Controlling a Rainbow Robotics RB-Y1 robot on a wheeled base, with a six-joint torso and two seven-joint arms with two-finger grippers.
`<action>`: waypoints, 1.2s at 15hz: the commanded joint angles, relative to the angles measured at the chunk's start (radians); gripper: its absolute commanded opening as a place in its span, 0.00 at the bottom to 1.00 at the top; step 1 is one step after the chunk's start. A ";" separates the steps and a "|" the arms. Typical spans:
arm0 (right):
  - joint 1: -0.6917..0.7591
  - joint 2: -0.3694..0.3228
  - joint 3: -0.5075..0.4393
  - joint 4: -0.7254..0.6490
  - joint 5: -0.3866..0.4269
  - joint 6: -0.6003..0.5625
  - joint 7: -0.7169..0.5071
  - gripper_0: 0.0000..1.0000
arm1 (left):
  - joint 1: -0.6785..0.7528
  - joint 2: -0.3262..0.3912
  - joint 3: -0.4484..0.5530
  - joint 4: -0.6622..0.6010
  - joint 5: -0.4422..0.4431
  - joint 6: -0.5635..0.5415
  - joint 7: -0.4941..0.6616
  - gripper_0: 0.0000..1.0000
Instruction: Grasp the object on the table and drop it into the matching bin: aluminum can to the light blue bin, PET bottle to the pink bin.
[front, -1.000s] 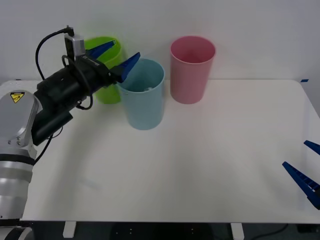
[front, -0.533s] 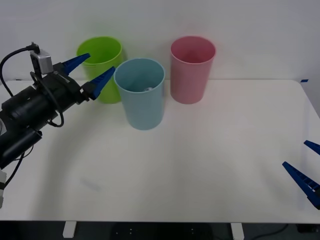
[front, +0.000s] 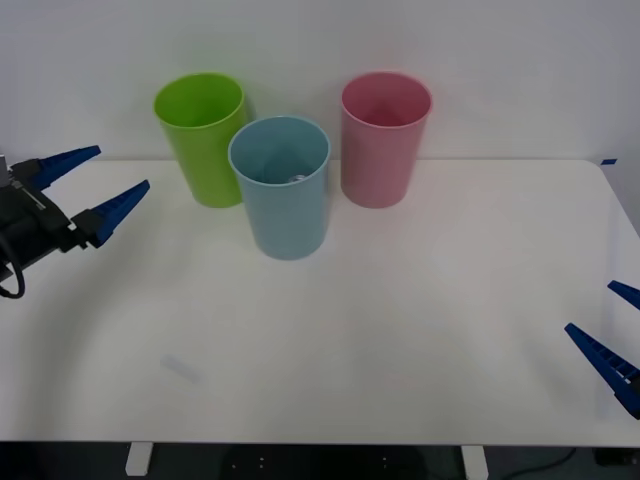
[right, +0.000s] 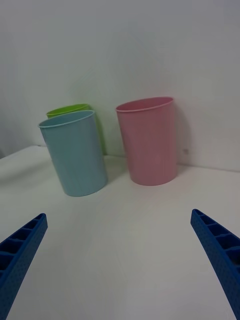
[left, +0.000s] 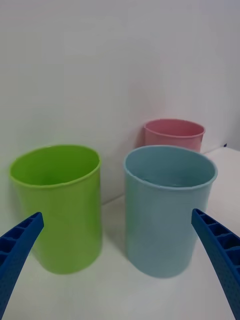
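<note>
Open bench (front: 420, 330) in front of the light blue bin (front: 285, 200); lime cup (front: 200, 135) and pink bin (front: 383, 140) crowding just behind.

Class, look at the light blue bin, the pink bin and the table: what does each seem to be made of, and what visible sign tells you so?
Light blue bin: probably plastic, matte; even colour, thin smooth rim, soft highlights.
Pink bin: likely the same matte plastic; matching tapered shape and thin rim.
Table: smooth white top with a faint sheen, perhaps laminate or coated board; the look leaves it open.

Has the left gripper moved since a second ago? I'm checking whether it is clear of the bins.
Yes. The left gripper, open, has drawn back leftward from the light blue bin, past the lime green cup.
</note>
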 joint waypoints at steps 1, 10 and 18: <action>0.000 0.000 0.000 0.000 0.000 0.000 0.000 1.00 | 0.063 0.054 0.061 -0.008 0.014 -0.069 0.000 1.00; 0.000 0.000 0.000 0.000 0.000 0.000 0.000 1.00 | 0.379 0.079 0.186 -0.169 0.077 -0.072 -0.003 1.00; 0.000 0.000 0.000 0.000 0.000 0.000 0.000 1.00 | 0.469 0.077 0.201 -0.167 0.149 -0.067 -0.010 1.00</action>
